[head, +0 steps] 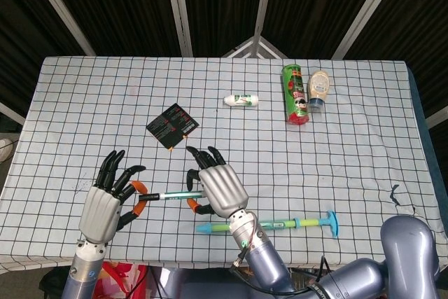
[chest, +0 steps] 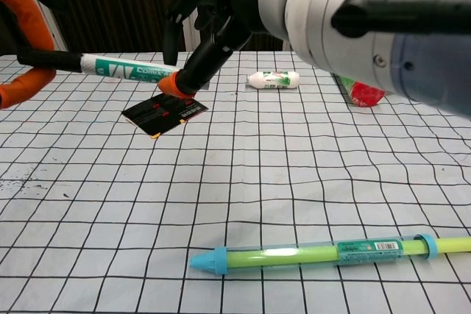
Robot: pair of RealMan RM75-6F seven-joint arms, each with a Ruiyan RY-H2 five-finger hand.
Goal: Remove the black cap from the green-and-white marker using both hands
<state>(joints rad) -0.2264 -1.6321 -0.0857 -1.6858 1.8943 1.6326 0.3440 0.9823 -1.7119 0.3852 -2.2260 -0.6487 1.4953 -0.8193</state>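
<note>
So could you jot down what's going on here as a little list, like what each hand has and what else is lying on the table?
left hand: pinches the black cap end of the marker
right hand: holds the marker's green-and-white body
marker: held level above the table, cap still on
cap: not yet pulled off
table: checked cloth
near edge: long green and blue tube, lying flat
middle: black card, small white bottle
far right: green can, small jar beside it
</note>
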